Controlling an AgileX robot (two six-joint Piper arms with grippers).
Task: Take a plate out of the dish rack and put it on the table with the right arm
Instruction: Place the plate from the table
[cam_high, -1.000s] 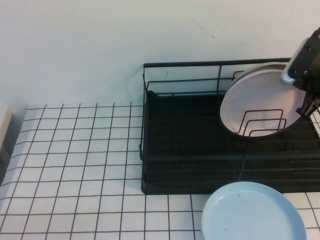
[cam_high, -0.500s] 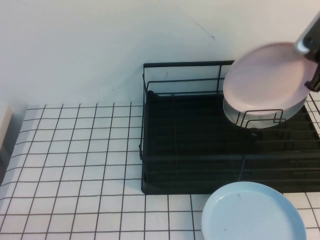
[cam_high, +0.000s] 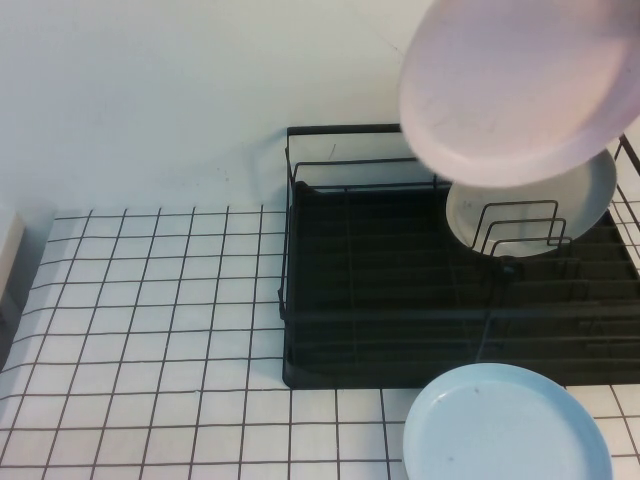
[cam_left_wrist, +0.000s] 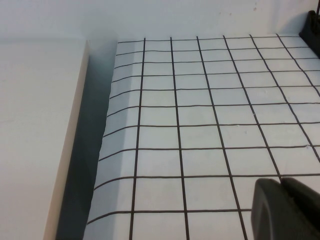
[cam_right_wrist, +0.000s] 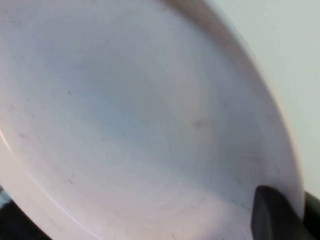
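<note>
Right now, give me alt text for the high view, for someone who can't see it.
A pale pink plate hangs in the air above the far right of a black wire dish rack, where an off-white plate leans in the wire loops. A light blue plate lies on the white gridded table in front of the rack. Neither gripper shows in this view.

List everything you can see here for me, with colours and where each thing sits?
pink plate: one, pale pink, lifted above the rack's far right part
off-white plate: one, greyish white, standing in the rack's wire loops
light blue plate: one, lying flat on the table in front of the rack
dish rack: one, black wire, right half of the table
table: one, white with dark grid lines
pale board: one, cream, beside the table's left edge
left gripper: black, low above the table on the left side
right gripper: black, at the pink plate's rim
</note>
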